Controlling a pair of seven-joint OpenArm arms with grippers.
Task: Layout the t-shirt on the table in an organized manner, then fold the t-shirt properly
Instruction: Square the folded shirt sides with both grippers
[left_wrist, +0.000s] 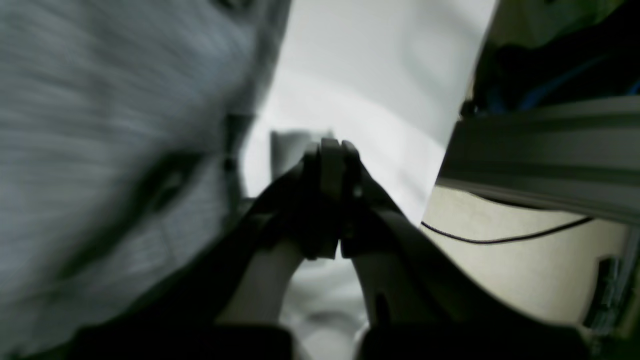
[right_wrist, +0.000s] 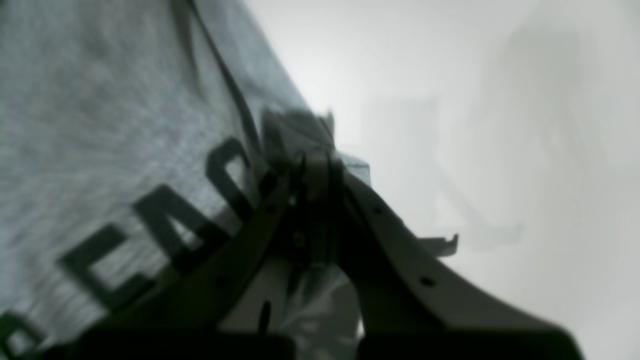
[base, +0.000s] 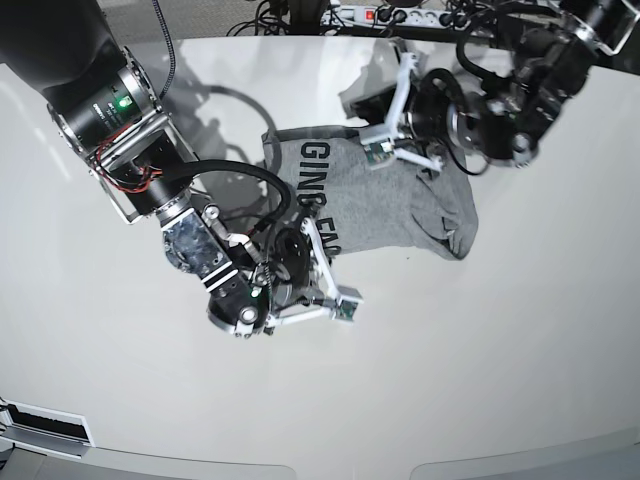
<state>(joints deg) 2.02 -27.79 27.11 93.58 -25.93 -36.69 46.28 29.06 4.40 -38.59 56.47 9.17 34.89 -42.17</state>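
Task status: layout is incomplete. The t-shirt (base: 375, 200) lies bunched and creased on the desk (base: 520, 360), lettering up, right of centre toward the far side; flattening and all folds remain, in my judgement.

Right gripper (base: 322, 262), scene left: my jaws are fully closed, pinching the near-left edge of the shirt beside the lettering.

Left gripper (base: 392, 135), scene right: my jaws are fully closed at the far edge; whether cloth is caught there, I cannot tell.
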